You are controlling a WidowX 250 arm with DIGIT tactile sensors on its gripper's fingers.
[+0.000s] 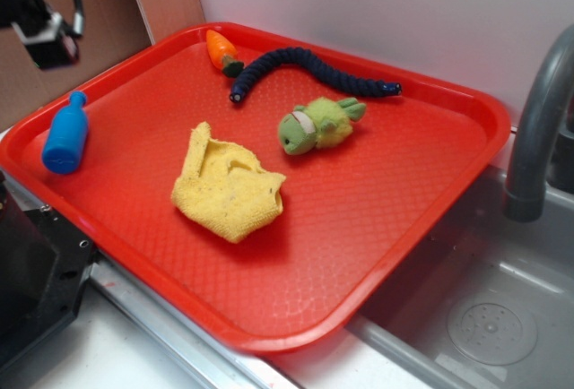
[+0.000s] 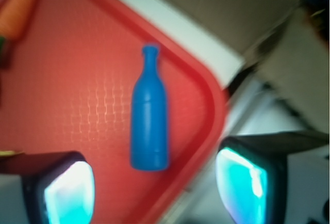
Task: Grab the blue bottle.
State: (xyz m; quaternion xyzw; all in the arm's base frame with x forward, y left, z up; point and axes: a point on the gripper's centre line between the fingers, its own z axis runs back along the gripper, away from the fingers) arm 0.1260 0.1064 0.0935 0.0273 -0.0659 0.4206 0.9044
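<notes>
In the wrist view the gripper point(image 2: 154, 188) stands open, its two fingers point(image 2: 67, 190) spread wide at the bottom of the picture with nothing between them. One finger sits over the red tray point(image 2: 62, 95), the other over the tray's rim and the pale surface outside it. Just ahead of the gap, slightly nearer the finger that is over the tray, lies the blue bottle point(image 2: 149, 121) on its side, flat on the tray floor, base toward the gripper and narrow neck pointing away. It touches neither finger. The picture is blurred, so finer detail of the bottle cannot be told.

Farther off, beyond the bottle to the side away from the rim, an orange carrot toy point(image 2: 18, 4) shows at the corner of the wrist view.

In the exterior view the gripper point(image 1: 45, 26) hangs high above the tray's corner, well clear of the bottle point(image 1: 65, 134), which lies close to the tray's edge with nothing else touching it. Farther across the tray from the gripper lie a crumpled yellow cloth point(image 1: 226, 185), then a green plush frog point(image 1: 318, 125) and a long dark navy braided rope toy point(image 1: 309, 68), with the carrot at the rope's near end. Beyond the tray's far side are a grey tap point(image 1: 538, 120) and a metal sink point(image 1: 489, 308)
</notes>
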